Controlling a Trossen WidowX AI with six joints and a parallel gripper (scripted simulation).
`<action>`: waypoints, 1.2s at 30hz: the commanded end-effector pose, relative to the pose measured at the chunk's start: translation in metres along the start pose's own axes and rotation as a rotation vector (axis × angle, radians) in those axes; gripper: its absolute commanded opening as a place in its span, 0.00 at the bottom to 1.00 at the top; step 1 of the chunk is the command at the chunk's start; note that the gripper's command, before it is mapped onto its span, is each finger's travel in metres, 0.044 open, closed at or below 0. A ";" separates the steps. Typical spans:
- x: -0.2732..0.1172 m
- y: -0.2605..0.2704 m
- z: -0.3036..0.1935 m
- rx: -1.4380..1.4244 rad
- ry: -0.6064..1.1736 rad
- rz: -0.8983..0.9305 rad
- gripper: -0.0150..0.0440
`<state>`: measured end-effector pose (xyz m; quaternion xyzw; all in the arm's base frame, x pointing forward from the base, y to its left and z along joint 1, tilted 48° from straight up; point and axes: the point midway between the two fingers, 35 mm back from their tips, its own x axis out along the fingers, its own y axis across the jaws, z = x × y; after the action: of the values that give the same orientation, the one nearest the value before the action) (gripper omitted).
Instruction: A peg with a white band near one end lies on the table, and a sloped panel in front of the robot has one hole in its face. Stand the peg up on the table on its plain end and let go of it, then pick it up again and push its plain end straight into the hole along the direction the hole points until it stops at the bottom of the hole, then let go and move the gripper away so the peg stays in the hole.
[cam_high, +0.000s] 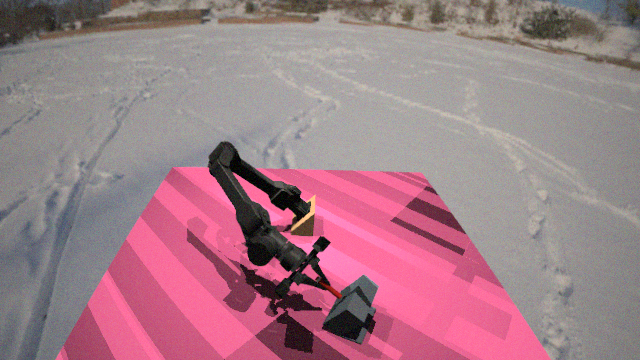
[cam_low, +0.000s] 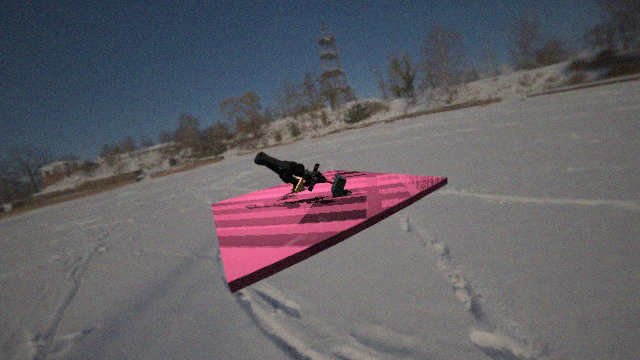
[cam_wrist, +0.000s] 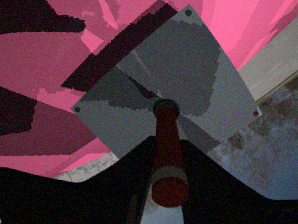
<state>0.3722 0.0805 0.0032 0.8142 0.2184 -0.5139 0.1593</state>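
The red peg (cam_high: 331, 289) (cam_wrist: 168, 145) slants with its plain end at the hole in the grey sloped panel (cam_high: 351, 302) (cam_low: 338, 185) (cam_wrist: 190, 65), its pale-banded end toward the arm. The hand (cam_high: 321, 282) (cam_low: 326, 181) (cam_wrist: 166, 144) is clamped on the peg, above the pink striped surface (cam_high: 425, 280) (cam_low: 280, 235) (cam_wrist: 55, 65).

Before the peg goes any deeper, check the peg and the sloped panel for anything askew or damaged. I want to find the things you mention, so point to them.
Nothing stands out: the red peg (cam_high: 331, 289) (cam_wrist: 167, 145), gripped near its banded end, points at the hole, and the grey panel (cam_high: 358, 295) (cam_low: 339, 185) (cam_wrist: 187, 65) shows no visible damage.
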 end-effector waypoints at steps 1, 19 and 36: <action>0.002 0.000 0.000 -0.001 0.000 0.000 0.25; 0.011 0.000 -0.002 -0.001 0.000 0.000 0.25; 0.022 0.000 -0.002 -0.001 0.001 0.000 0.25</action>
<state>0.3800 0.0853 -0.0151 0.8130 0.2204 -0.5147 0.1599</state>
